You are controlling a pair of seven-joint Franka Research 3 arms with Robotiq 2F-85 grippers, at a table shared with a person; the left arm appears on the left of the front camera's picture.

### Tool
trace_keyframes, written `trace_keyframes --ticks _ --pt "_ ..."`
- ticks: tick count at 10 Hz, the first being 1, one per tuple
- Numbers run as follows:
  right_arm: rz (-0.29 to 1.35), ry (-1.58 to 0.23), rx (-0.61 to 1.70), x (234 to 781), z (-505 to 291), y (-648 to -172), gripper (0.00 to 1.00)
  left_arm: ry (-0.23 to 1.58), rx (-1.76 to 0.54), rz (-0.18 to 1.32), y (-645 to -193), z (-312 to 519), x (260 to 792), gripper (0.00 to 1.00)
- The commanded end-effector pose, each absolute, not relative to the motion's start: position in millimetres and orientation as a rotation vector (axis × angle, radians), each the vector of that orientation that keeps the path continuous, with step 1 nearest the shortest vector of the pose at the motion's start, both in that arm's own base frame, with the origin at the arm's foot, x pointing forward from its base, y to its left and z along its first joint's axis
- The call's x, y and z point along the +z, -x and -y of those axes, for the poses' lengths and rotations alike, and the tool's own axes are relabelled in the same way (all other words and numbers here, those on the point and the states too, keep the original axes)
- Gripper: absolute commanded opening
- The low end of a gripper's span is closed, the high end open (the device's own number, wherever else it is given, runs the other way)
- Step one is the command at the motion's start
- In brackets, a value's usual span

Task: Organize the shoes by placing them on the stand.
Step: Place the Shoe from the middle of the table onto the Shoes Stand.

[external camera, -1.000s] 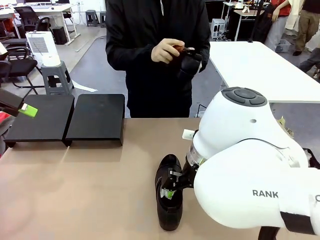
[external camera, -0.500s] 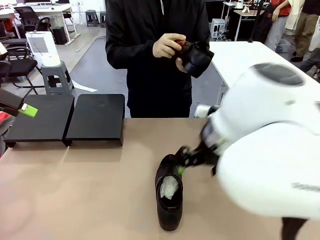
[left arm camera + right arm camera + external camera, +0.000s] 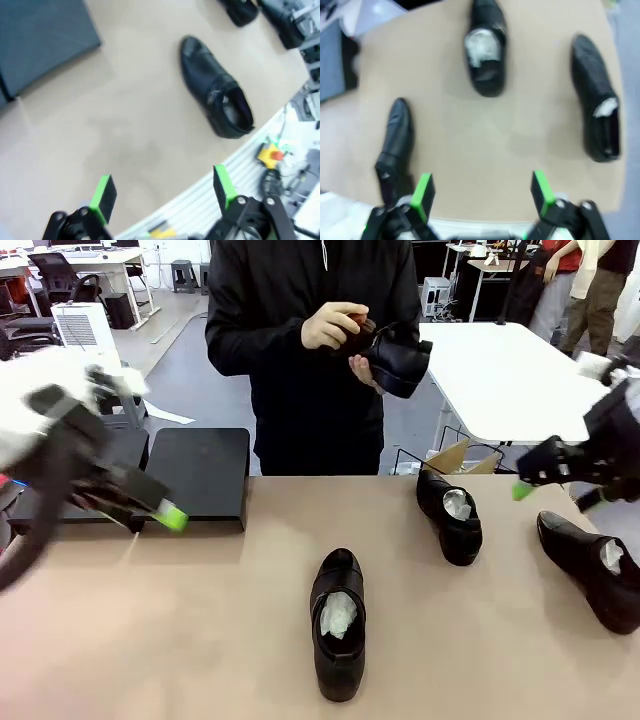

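Stand (image 3: 195, 475): two matte-black platforms side by side, far left of surface (image 3: 220, 620).
Three shoes on surface, apart from stand.
- Centre shoe (image 3: 338, 625): toe toward person, white paper stuffing (image 3: 338, 615) inside.
- Second shoe (image 3: 452, 515): right of centre, paper inside.
- Third shoe (image 3: 592, 570): near right edge, paper inside.

Fourth shoe (image 3: 400, 358) in person's hands (image 3: 330, 328).
Left fingers (image 3: 104, 194) wide, gripping nothing, above surface near stand.
Right fingers (image 3: 423, 192) wide, gripping nothing, above surface at right.

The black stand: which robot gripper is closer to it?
Left. The left gripper is right by the stand's front edge, jaws open. The right gripper is way across the table, up near a black dress shoe.
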State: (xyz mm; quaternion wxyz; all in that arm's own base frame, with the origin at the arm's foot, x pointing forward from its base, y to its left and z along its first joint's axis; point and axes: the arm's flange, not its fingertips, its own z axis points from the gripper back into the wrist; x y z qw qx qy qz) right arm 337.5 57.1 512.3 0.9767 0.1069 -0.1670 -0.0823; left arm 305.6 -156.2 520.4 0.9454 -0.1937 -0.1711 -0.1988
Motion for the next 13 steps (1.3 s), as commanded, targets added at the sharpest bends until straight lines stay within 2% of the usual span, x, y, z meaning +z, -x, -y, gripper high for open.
trace_keyframes --ticks 1,2,3,6,8,9,11,13 --pt "0.282 -0.218 -0.266 456.2 -26.8 -321.1 1.0 0.366 -0.385 0.35 -309.2 189.5 517.3 1.0" --pt "0.268 -0.243 -0.328 449.2 -3.9 -318.6 1.0 0.395 -0.405 0.349 -305.6 156.2 520.4 1.0" --pt "0.259 -0.248 -0.364 442.9 10.3 -314.1 1.0 0.395 -0.405 0.349 -305.6 156.2 520.4 1.0" --pt "0.217 -0.25 -0.419 428.2 16.2 -313.0 1.0 0.3 -0.441 0.219 -280.7 254.7 492.7 1.0" --pt "0.228 -0.23 -0.458 435.6 21.3 -308.9 1.0 0.184 -0.422 0.236 -277.0 340.1 466.4 1.0" --pt "0.215 -0.23 -0.413 468.3 27.1 -357.9 1.0 0.157 -0.428 0.22 -276.0 370.9 452.1 1.0" --pt "0.215 -0.23 -0.413 468.3 27.1 -357.9 1.0 0.087 -0.429 0.275 -277.6 422.0 438.1 1.0" --pt "0.215 -0.23 -0.413 468.3 27.1 -357.9 1.0 0.042 -0.338 0.225 -287.3 443.4 426.0 1.0"
